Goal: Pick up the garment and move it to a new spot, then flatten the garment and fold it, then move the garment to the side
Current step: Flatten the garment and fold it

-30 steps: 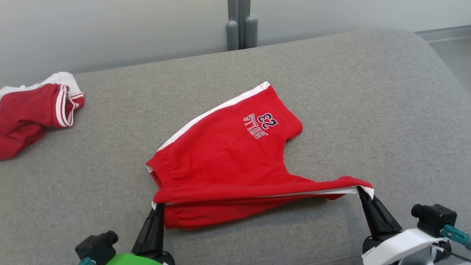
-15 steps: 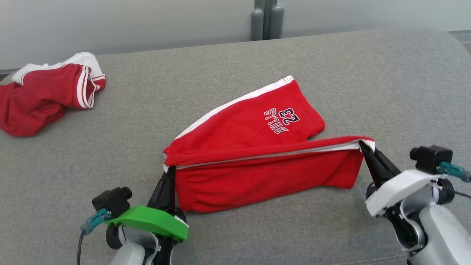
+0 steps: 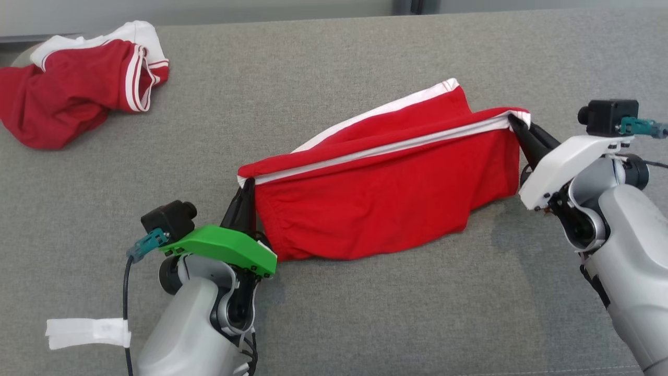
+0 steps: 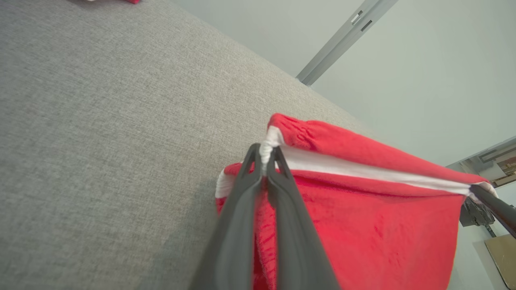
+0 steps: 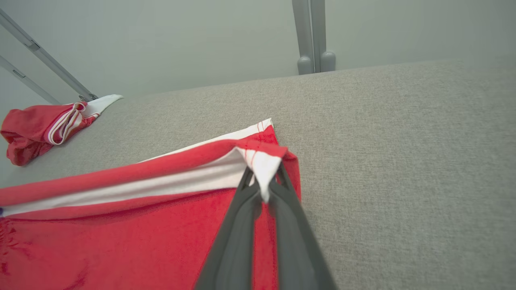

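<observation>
On the grey upholstered surface: red shorts with a white side stripe, near the middle, doubled over lengthwise.
Left gripper: fingers pressed together, pinching the gathered waistband corner of the shorts at one end of the stripe.
Right gripper: fingers pressed together, pinching the white corner at the leg hem.
Held edge: stretched taut between the two grippers and raised off the surface; the cloth below hangs down and reaches the surface.
Far left: second red garment with white trim, crumpled, well apart from the shorts.
Lower left: white tag on the left arm's cable.
</observation>
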Controlling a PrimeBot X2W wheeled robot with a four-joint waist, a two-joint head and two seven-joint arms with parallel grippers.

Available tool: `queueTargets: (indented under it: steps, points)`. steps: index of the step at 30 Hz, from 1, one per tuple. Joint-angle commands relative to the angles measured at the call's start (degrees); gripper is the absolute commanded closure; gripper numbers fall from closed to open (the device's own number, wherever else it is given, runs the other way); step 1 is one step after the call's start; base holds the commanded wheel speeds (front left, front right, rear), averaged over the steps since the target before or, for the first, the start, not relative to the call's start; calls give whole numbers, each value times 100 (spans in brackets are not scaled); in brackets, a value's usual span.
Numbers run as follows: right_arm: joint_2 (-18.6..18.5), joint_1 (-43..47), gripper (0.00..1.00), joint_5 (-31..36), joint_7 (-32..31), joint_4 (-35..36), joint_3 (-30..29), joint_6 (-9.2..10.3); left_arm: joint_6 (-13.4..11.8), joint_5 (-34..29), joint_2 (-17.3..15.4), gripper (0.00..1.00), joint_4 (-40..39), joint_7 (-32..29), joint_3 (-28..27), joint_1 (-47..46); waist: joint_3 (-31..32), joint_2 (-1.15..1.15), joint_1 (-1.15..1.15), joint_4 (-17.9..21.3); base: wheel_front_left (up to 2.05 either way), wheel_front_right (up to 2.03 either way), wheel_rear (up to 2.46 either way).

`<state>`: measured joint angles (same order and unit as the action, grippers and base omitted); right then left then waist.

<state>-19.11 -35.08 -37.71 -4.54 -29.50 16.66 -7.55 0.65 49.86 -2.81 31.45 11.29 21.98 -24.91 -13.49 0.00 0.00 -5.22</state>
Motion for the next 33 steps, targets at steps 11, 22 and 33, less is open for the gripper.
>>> queueTargets:
  steps: [11, 22, 33]
  points:
    - [-124, -1322, 100, -326, -92, -1143, 757, 11, -411, 484, -21, 100, 352, 283, 644, -834, -635, 0, 0, -326, 0, 0, 0]
    - [-111, -2113, 0, -623, 223, -2033, 1488, 10, -736, 651, -21, 100, 379, 385, 1031, -1178, -785, 0, 0, -411, 0, 0, 0]
    - [-171, -2421, 0, -861, 1077, -2483, 1944, 9, -864, 244, -20, 0, -195, 395, 956, -837, -729, 0, 0, -489, 0, 0, 0]
